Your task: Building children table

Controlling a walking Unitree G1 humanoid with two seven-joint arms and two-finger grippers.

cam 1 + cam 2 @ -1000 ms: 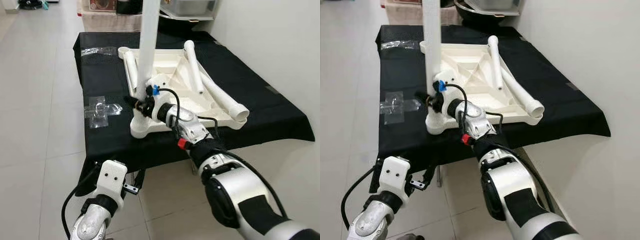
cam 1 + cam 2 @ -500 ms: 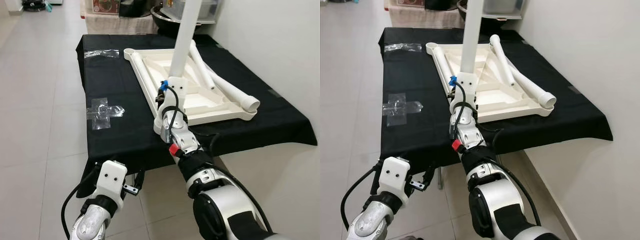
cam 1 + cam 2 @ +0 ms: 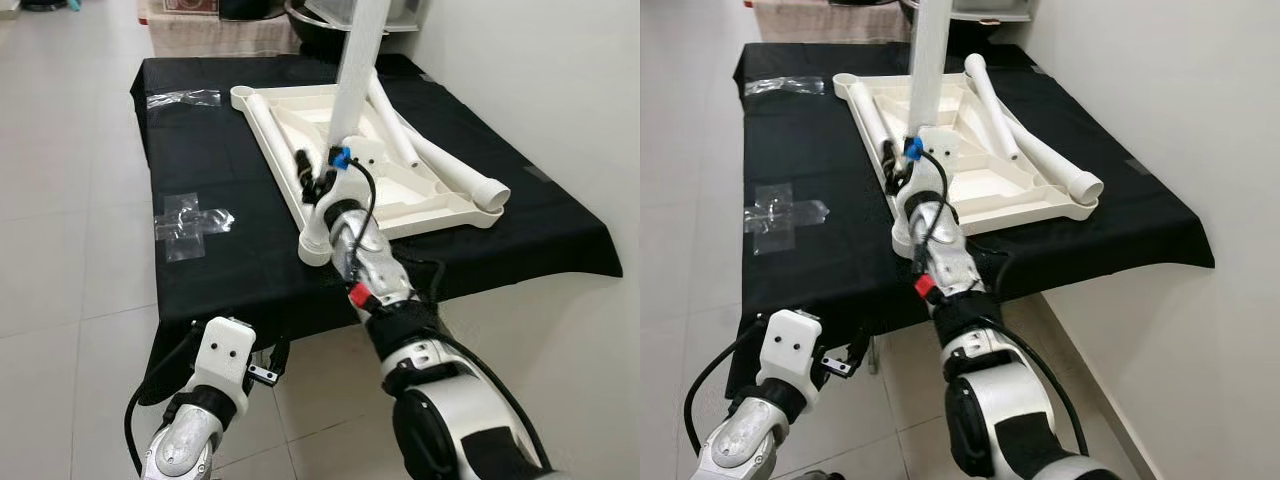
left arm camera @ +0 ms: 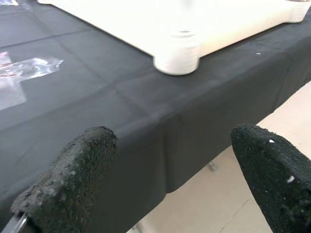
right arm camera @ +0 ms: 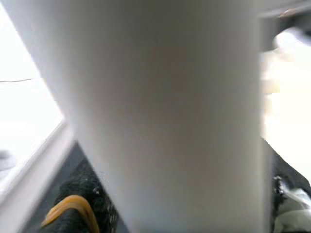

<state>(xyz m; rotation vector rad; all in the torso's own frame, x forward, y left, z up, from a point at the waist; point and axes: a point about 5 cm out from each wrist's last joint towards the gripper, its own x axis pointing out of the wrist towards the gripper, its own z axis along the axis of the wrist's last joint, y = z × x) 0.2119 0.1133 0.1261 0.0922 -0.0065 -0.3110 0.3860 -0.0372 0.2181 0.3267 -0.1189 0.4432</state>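
Left eye view looks down on a table draped in a black cloth [image 3: 250, 250], with a white children's tabletop [image 3: 400, 195] lying upside down on it, its ribbed underside facing up. That underside forms shallow compartments, and two loose white table legs [image 3: 440, 165] lie slanted across them, side by side and touching, their far ends toward the back of the tabletop and one open end reaching past its near right corner. A third leg [image 3: 270, 125] lies along the tabletop's left edge.

Right gripper [image 3: 322, 182] reaches forward over the near edge of the table to an upright white table leg [image 3: 355, 70], which rises from the near left part of the tabletop, above its corner socket [image 3: 314, 245], and runs out of the top of the picture. In the right wrist view this upright leg [image 5: 165, 116] stands directly in front of the camera with a black fingertip [image 5: 80, 194] close against it — the fingers stand open around it.

Left gripper [image 4: 170, 184] hangs low in front of the table's near edge, holding nothing, its two black fingers [image 4: 73, 179] spread wide apart. Beyond them the left wrist view shows the cloth's hanging edge and the corner socket above it.

Clear plastic wrapping [image 3: 190, 220] lies flat on the cloth left of the tabletop — another piece [image 3: 185, 98] sits near the far left corner.
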